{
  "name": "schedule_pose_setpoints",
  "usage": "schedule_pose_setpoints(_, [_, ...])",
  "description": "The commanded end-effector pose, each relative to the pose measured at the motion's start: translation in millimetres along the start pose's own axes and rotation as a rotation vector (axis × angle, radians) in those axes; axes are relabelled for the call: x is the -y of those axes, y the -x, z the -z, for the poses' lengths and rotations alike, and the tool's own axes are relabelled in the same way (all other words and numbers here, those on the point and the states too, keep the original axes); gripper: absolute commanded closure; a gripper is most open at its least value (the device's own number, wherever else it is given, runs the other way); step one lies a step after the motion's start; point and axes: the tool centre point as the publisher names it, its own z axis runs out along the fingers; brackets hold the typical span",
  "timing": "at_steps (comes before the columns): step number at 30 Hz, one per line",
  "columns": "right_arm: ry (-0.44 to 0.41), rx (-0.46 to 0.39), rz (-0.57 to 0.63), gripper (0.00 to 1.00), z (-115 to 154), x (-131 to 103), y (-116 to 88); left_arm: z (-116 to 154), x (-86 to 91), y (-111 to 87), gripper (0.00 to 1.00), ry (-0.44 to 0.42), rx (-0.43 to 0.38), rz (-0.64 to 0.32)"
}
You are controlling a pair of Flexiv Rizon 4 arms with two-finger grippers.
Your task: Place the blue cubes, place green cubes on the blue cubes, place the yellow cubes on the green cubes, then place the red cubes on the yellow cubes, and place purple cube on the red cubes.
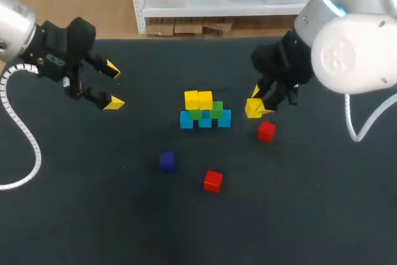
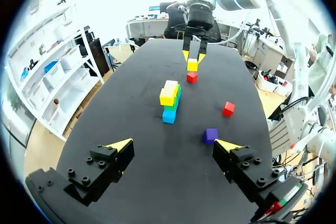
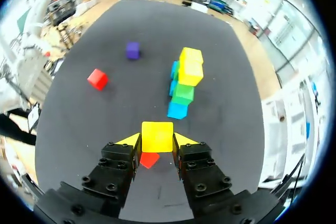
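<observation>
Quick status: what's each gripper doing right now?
Left gripper: open, empty.
Right gripper: shut on a yellow cube.

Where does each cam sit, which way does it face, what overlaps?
Head: above and behind, looking down on the table; left arm, right arm enter from the sides.
Left wrist: on the left arm, facing across the table at the cube stack; open left end effector shows.
Right wrist: on the right arm, facing down; right end effector shut on a yellow cube.
Shared: all show the cube stack and yellow cube.

left gripper [image 1: 114,85] open, right gripper [image 3: 157,139] seemingly clamped
</observation>
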Motion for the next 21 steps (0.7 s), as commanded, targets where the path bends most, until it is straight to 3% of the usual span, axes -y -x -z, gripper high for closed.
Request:
schedule_pose_setpoints(1, [-0.075,-0.001,-0.023,1.0,3,-5,5,1,1.4,-2.2,0.0,0.003,0.008,-0.003])
schedule_pose_setpoints(21, [-0.078,-0.003,-0.051,1.0,-15,28,38,1,1.4,-2.2,0.0,0.003,0.008,-0.003])
